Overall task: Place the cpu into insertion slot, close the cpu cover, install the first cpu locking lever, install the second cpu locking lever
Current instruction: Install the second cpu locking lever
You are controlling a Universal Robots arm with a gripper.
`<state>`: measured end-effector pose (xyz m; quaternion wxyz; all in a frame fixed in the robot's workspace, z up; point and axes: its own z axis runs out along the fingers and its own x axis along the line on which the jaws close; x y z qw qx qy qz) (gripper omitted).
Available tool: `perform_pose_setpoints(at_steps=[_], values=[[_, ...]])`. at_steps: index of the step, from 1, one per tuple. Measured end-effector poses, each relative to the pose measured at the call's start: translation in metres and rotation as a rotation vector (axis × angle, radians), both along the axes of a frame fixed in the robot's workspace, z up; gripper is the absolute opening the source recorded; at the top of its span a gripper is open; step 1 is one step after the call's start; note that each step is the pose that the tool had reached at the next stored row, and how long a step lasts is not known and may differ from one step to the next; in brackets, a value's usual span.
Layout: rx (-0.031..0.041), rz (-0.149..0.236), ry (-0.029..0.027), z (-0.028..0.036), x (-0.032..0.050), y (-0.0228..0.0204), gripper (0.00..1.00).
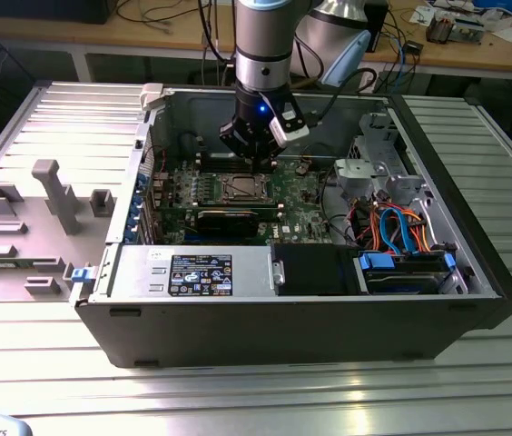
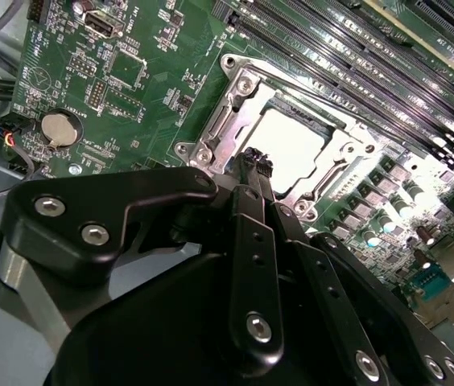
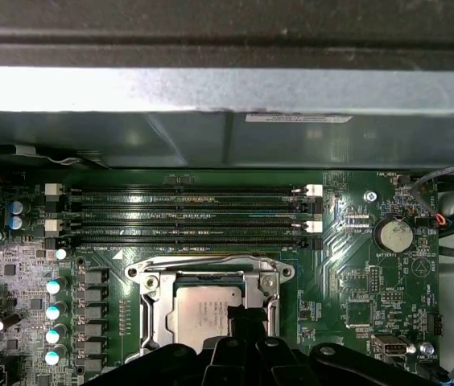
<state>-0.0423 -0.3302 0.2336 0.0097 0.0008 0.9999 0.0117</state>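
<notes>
Now the cpu [image 3: 203, 312] sits in the insertion slot [image 2: 235, 121] w/ the cpu cover [image 3: 153, 301] down around it. Gripper [image 2: 253, 157] hovers just above, fingers pinched together, holding nothing.

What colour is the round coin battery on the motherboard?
Silver; the round coin battery shows best in the first wrist view.

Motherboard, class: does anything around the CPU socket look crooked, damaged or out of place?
Nothing stands out. The cpu lies flat and square in the insertion slot, the cpu cover frames it evenly, and the gripper hovers at the socket's edge.
</notes>
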Motion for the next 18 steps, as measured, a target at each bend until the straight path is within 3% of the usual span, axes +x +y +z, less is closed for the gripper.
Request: perform_pose_setpoints(at_steps=[8, 14, 18], values=[[0.0011, 0.000, 0.0000, 0.0069, 0.0001, -0.0003, 0.11], [0.0052, 0.000, -0.0001, 0.0068, 0.0000, -0.0077, 0.11], [0.0059, 0.000, 0.0000, 0.0096, 0.0000, -0.0091, 0.11]])
